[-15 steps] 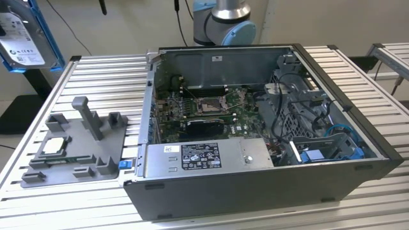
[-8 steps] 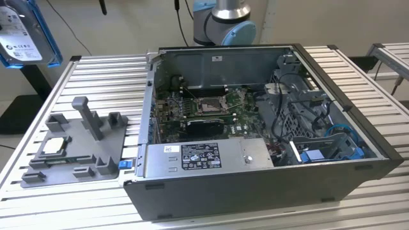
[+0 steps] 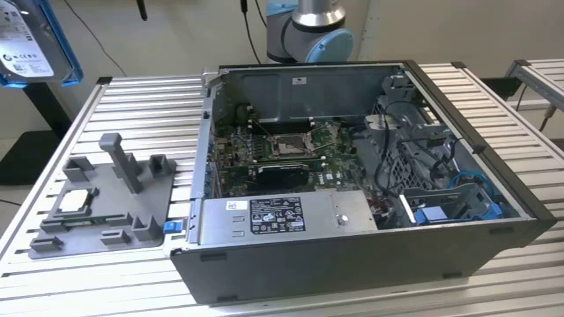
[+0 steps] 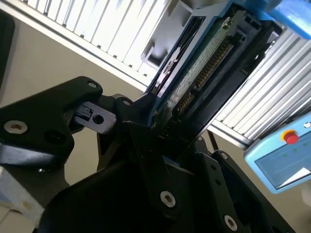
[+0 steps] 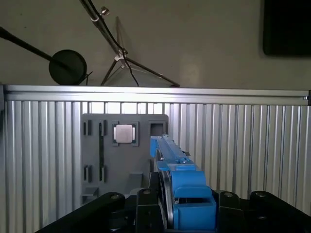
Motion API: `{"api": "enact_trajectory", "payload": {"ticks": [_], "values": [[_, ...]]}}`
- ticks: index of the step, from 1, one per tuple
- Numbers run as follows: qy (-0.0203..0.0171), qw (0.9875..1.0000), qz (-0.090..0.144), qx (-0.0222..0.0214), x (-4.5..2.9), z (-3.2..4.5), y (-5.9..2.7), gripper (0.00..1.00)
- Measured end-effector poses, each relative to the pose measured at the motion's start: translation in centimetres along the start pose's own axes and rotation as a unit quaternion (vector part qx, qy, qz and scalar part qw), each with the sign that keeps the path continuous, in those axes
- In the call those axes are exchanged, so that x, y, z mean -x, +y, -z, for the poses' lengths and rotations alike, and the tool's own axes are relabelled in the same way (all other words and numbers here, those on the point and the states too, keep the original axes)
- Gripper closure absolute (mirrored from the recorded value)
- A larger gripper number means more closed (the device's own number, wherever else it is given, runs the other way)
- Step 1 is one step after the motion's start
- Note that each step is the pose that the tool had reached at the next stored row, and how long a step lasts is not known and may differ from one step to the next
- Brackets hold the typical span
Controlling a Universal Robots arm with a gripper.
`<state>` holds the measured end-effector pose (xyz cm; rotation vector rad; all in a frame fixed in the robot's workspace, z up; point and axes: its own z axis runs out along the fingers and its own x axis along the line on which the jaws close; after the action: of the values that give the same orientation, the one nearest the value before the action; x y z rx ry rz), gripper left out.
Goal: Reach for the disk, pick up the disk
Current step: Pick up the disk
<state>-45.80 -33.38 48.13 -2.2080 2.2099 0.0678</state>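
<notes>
The disk (image 3: 31, 49), silver-grey with a white label and a blue bracket, hangs high above the table's far corner at the exterior view's left. In the second wrist view my gripper (image 4: 160, 121) is shut on the disk (image 4: 204, 68), whose green circuit board and connector pins face the camera. In the first wrist view the disk (image 5: 167, 150) stands edge-on, rising out of my gripper (image 5: 167, 204) with a black finger on each side. It hangs above the grey fixture plate (image 5: 97, 145).
An open computer case (image 3: 476, 238) lies on the slatted aluminium table (image 3: 141, 99), with a silver power supply (image 3: 273, 214) inside. The grey fixture plate (image 3: 53, 241) carries a small square chip (image 3: 75, 201). A blue teach pendant (image 4: 286, 160) lies beyond the table edge.
</notes>
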Motion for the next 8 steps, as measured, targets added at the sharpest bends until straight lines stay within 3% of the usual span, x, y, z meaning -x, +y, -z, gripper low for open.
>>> {"api": "enact_trajectory", "payload": {"ticks": [8], "values": [[0.0000,1.0000,0.000,0.0000,0.04,1.02,0.02,1.00]]}}
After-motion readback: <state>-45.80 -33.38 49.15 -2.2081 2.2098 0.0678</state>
